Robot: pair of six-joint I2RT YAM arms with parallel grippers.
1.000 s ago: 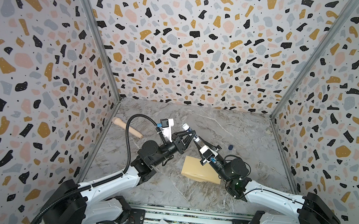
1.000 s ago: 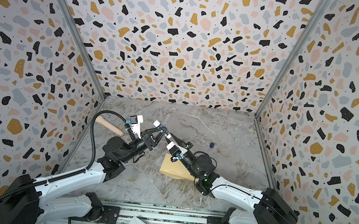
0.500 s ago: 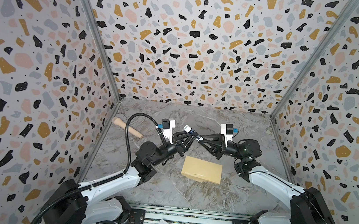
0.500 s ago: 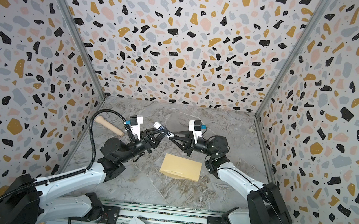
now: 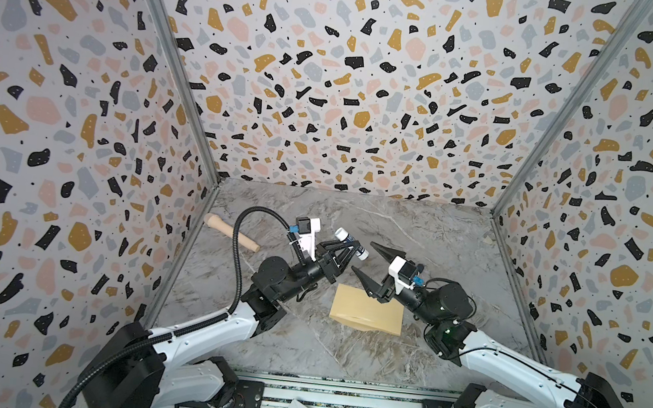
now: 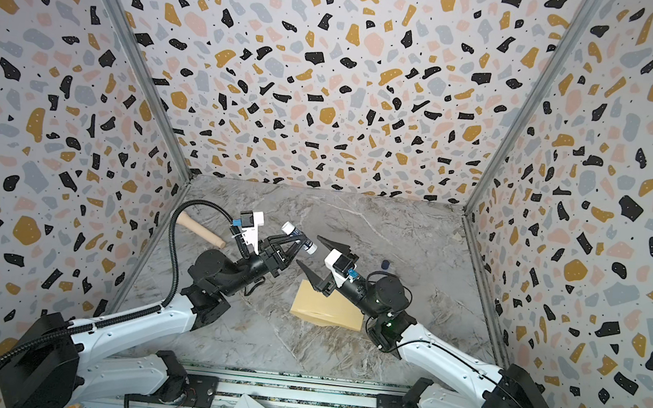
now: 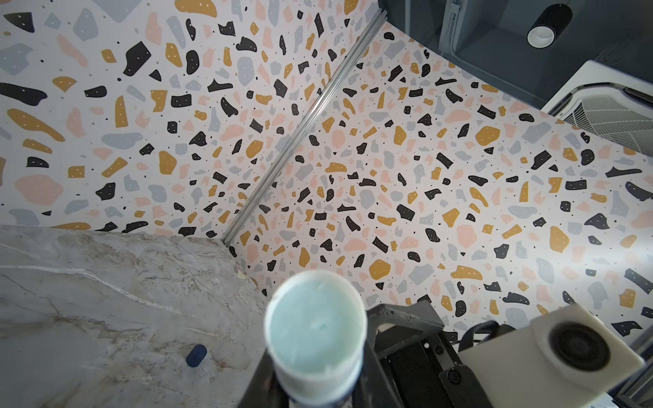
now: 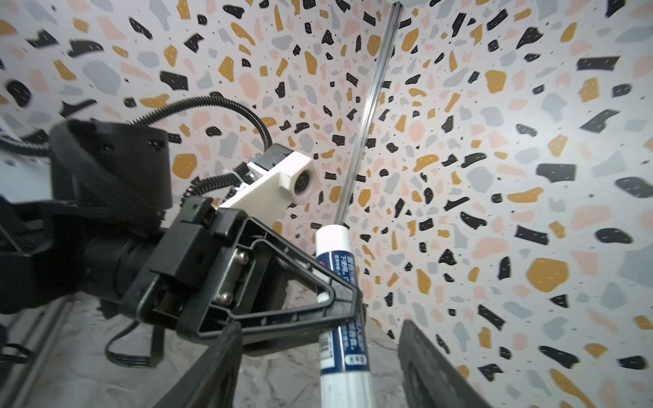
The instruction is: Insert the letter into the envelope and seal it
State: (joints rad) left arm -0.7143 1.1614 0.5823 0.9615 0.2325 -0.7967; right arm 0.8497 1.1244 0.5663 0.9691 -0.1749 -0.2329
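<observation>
Tan kraft envelope (image 5: 362,316) is seen lying flat on the marble table (image 5: 300,348), about mid-table and slightly right of centre. Its far right corner is covered from above by the right arm's wrist. Whether the flap is down can't really be told from up there, fwiw.

The left gripper (image 5: 353,246) is clamped on a glue stick (image 5: 344,237), a white tube with a dark blue label. The tube is pinched around its middle by nearly closed jaws and held tilted, up off the table, just beyond the envelope's far left corner. In the left wrist view the glue stick (image 7: 316,328) is shown end-on, uncapped, with pale blue-green glue exposed.

The right gripper (image 5: 362,255) is spread wide and nothing is gripped by it. In the right wrist view its two fingers (image 8: 427,367) are seen on either side of the tube's base end, with a clear gap on both sides. So the tube is bracketed, not touched. This gripper is held above the envelope's far edge, pointed left toward the other one.

A small dark blue cap (image 6: 385,264) can be seen on the table, right of and beyond the envelope, apart from both grippers. A wooden handle (image 5: 231,232) is lying by the left wall.
</observation>
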